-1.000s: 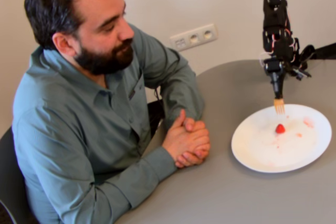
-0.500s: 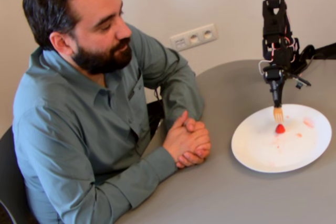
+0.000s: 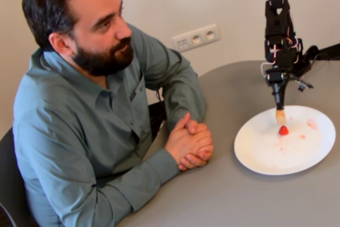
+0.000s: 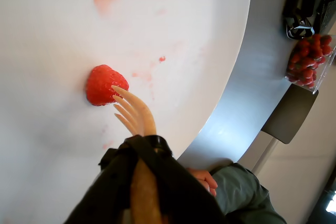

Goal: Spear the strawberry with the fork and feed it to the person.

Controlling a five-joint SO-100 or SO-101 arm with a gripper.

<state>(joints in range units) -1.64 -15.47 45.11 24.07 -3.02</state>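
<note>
A grey table [image 3: 223, 195] is carrying a white plate [image 3: 265, 158]; a wall socket [image 3: 196, 38] is sitting at eleven o'clock from it. The gripper's [image 3: 280, 97] jaw state is closed on the fork.

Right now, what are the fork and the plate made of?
The fork looks like pale, matte wood or bamboo, maybe plastic: tan, dull, no metallic shine. The plate looks like glazed white ceramic, smooth and faintly glossy, though plastic can't be ruled out.

My arm [image 3: 280, 35] is black, boxy, with white and red cables and a dark shaft.
</note>
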